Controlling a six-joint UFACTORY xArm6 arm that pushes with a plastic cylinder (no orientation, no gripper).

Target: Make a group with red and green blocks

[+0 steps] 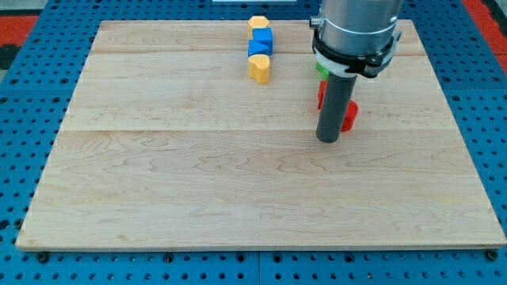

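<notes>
My tip [328,139] rests on the wooden board at the view's right of centre. A red block [350,115] sits just to the right of the rod and touches or nearly touches it. A second red block [321,96] shows as a sliver at the rod's left side, mostly hidden. A green block [322,69] peeks out above it, largely hidden by the arm. At the view's top centre, a yellow hexagonal block [257,23], a blue block [260,42] and a yellow heart-like block [259,68] form a vertical line.
The wooden board [198,174] lies on a blue perforated table [24,95]. The arm's grey body [356,24] hangs over the board's top right and hides what lies under it.
</notes>
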